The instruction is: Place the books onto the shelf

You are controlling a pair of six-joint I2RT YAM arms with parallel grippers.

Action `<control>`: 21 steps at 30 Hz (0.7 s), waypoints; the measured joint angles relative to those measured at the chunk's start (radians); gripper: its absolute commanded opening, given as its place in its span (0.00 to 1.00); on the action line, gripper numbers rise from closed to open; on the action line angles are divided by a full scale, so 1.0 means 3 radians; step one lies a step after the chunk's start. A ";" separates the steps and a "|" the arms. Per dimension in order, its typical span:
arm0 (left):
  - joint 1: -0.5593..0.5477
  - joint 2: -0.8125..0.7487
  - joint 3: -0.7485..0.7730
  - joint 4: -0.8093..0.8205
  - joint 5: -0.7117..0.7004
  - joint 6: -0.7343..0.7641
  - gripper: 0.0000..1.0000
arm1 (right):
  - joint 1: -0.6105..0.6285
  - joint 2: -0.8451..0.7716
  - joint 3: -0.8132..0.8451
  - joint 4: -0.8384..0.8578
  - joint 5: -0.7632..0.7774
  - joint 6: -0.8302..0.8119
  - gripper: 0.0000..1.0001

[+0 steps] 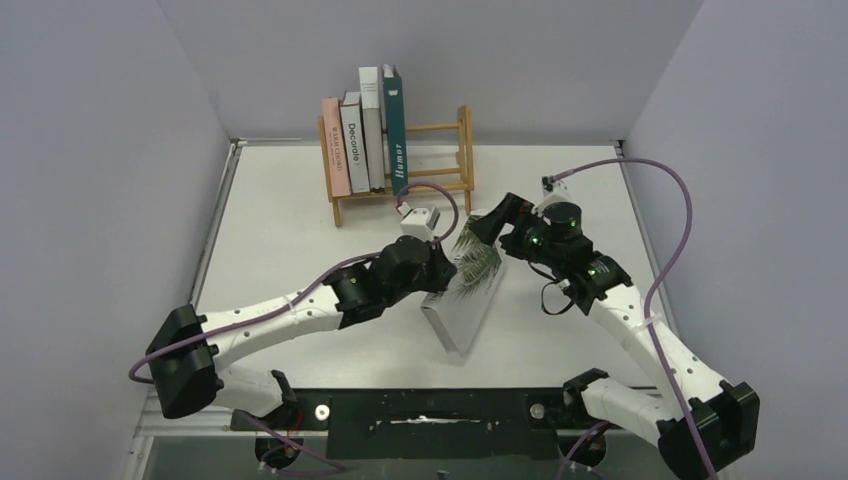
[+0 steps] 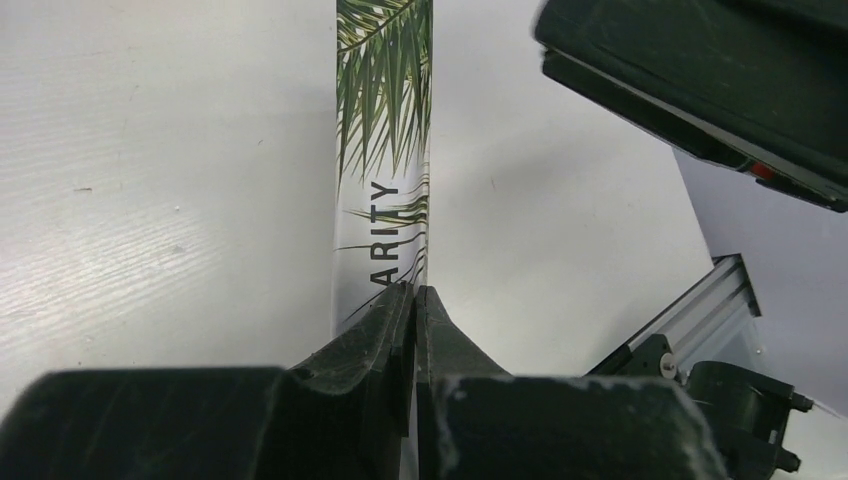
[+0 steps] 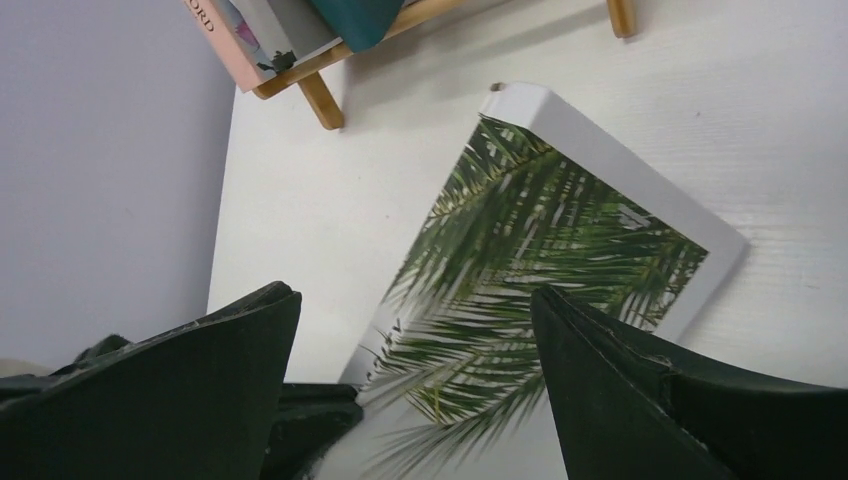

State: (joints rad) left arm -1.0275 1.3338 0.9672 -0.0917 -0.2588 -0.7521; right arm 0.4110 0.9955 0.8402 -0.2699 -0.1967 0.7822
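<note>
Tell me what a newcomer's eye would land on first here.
A white book with palm leaves sits tilted mid-table between the two arms. The left arm has its jaws shut against the book's spine, while the right arm holds open jaws over its cover. At the far edge, four books stand upright on a small wooden rack, with room left at its right end.

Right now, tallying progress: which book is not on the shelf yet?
The white palm-leaf book, pinched by the left end effector; the pink, white, grey and teal books stand on the shelf.
</note>
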 measured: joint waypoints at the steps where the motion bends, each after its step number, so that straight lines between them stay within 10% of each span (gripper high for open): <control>1: -0.0052 0.0052 0.0064 -0.0037 -0.0066 0.0036 0.00 | 0.0048 0.0064 0.0058 -0.0004 0.0010 0.0038 0.88; 21: -0.0638 0.0552 0.0593 -0.0477 -0.0954 0.0340 0.00 | 0.0160 -0.0270 -0.0270 -0.0287 0.0319 0.0390 0.90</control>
State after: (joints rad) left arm -1.2190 1.4994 1.1450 -0.2348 -0.5449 -0.6502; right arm 0.4591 0.9146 0.7593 -0.3561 -0.1009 0.8993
